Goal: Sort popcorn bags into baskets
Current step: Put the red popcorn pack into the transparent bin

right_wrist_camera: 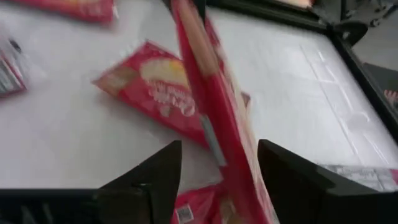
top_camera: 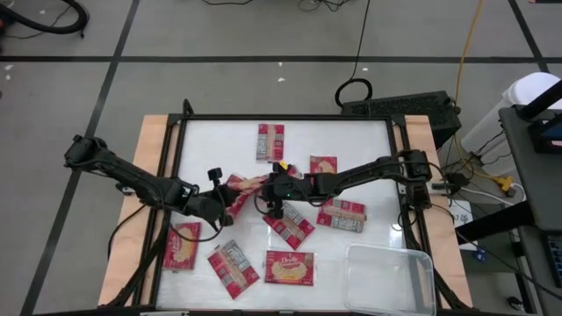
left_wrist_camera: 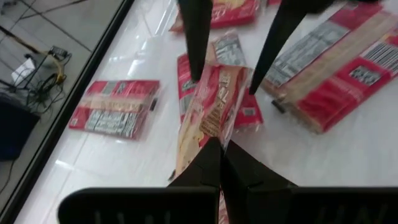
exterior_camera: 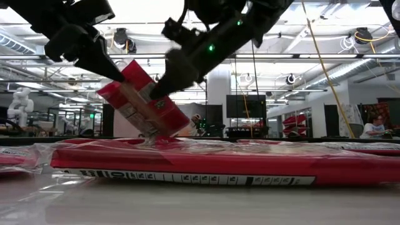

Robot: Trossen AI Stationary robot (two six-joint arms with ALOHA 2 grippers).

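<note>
above mid worktop (top_camera: 369, 149), left gripper (top_camera: 230, 198) jaws pinch a raised popcorn bag (top_camera: 248, 185); right gripper (top_camera: 263, 190) jaws spread around it.

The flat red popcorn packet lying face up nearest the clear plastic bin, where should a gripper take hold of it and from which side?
Judging by its pose, from straight above. That flat red popcorn packet lies flat on the white table, oval picture up, with bare table around its edges. Pinch across its narrower width, near the middle. The clear plastic bin sits to its right, so a top approach looks least likely to bump it.
</note>
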